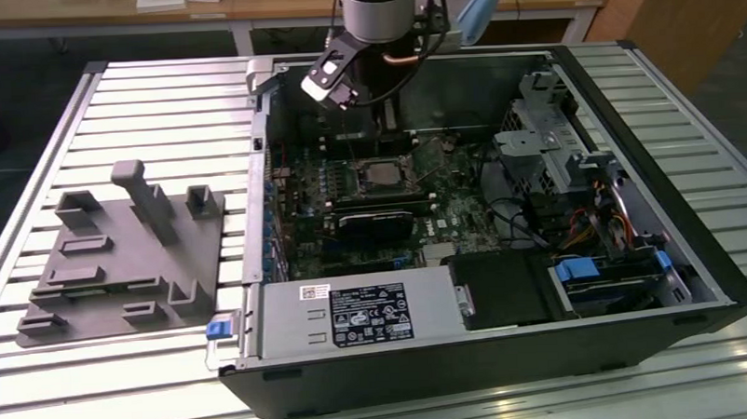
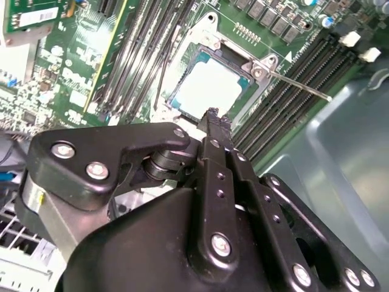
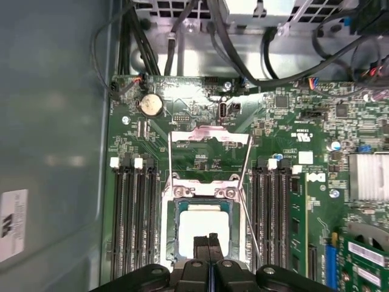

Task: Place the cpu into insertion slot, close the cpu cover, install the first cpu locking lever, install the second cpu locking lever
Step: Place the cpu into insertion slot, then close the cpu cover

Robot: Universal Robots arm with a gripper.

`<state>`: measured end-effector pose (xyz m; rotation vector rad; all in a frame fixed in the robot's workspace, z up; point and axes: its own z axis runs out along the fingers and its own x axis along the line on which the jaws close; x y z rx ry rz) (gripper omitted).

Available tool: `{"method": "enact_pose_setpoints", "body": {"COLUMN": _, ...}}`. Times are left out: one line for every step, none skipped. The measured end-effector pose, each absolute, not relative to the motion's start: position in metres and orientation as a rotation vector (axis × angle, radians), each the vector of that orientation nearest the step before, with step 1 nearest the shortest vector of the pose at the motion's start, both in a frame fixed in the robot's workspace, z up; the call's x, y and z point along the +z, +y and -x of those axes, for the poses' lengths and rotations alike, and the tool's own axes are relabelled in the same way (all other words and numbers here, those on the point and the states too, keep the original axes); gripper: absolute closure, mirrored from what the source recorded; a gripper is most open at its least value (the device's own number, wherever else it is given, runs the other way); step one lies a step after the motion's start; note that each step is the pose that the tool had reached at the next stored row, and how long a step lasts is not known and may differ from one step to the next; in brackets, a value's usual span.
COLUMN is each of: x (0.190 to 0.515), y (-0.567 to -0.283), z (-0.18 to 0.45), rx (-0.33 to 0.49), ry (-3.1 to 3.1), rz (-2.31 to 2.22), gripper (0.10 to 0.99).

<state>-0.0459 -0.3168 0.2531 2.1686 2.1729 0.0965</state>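
The cpu (image 3: 200, 219) lies flat in the insertion slot (image 3: 175, 237), pale metal top up, in the middle of the board. It is square, so it has no real long axis. Its edges run square with the memory slots (image 3: 130, 225) flanking it on two sides, and I see no corner riding up on the rim. The cpu cover (image 3: 209, 135) is still swung open, its free bar well away from the chip, and a locking lever (image 2: 298, 85) stands out loose beside the socket.

My gripper (image 3: 208, 242) hangs over the chip's edge on the side away from the cover, fingers clenched together with nothing between them. Whether the tips touch the metal I cannot tell.

I judge the placing done and the cover the step in hand. To do it well I'd push only on the frame's free bar, let it swing on its hinge, and keep my tips off the chip so it doesn't shift.

In the exterior view, with the chip as dial centre, my arm stands at twelve o'clock, the drive cage (image 1: 546, 148) at three, the power supply (image 1: 352, 317) at six, and the grey fixture (image 1: 114, 256) at eight, well apart on the table (image 1: 158, 105).
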Motion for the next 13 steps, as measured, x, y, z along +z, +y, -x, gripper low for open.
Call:
{"method": "enact_pose_setpoints", "body": {"x": 0.2555, "y": -0.3167, "z": 0.0459, "rx": 0.097, "ry": 2.173, "rz": -2.168, "gripper": 0.980}}
{"method": "enact_pose_setpoints", "body": {"x": 0.2576, "y": -0.3167, "z": 0.0459, "rx": 0.097, "ry": 2.173, "rz": -2.168, "gripper": 0.980}}
{"method": "enact_pose_setpoints", "body": {"x": 0.2594, "y": -0.3167, "z": 0.0459, "rx": 0.098, "ry": 2.172, "rz": -2.168, "gripper": 0.980}}
{"method": "enact_pose_setpoints", "body": {"x": 0.2606, "y": -0.3167, "z": 0.0459, "rx": 0.098, "ry": 2.172, "rz": -2.168, "gripper": 0.980}}
{"method": "enact_pose_setpoints", "body": {"x": 0.2610, "y": -0.3167, "z": 0.0459, "rx": 0.098, "ry": 2.172, "rz": -2.168, "gripper": 0.980}}
{"method": "enact_pose_setpoints", "body": {"x": 0.2610, "y": -0.3167, "z": 0.0459, "rx": 0.098, "ry": 2.172, "rz": -2.168, "gripper": 0.980}}
{"method": "enact_pose_setpoints", "body": {"x": 0.2611, "y": -0.3167, "z": 0.0459, "rx": 0.098, "ry": 2.172, "rz": -2.168, "gripper": 0.980}}
{"method": "enact_pose_setpoints", "body": {"x": 0.2611, "y": -0.3167, "z": 0.0459, "rx": 0.098, "ry": 2.172, "rz": -2.168, "gripper": 0.980}}
{"method": "enact_pose_setpoints", "body": {"x": 0.2611, "y": -0.3167, "z": 0.0459, "rx": 0.098, "ry": 2.172, "rz": -2.168, "gripper": 0.980}}
{"method": "enact_pose_setpoints", "body": {"x": 0.2611, "y": -0.3167, "z": 0.0459, "rx": 0.098, "ry": 2.172, "rz": -2.168, "gripper": 0.980}}
{"method": "enact_pose_setpoints", "body": {"x": 0.2611, "y": -0.3167, "z": 0.0459, "rx": 0.098, "ry": 2.172, "rz": -2.168, "gripper": 0.980}}
{"method": "enact_pose_setpoints", "body": {"x": 0.2611, "y": -0.3167, "z": 0.0459, "rx": 0.098, "ry": 2.172, "rz": -2.168, "gripper": 0.980}}
{"method": "enact_pose_setpoints", "body": {"x": 0.2611, "y": -0.3167, "z": 0.0459, "rx": 0.098, "ry": 2.172, "rz": -2.168, "gripper": 0.980}}
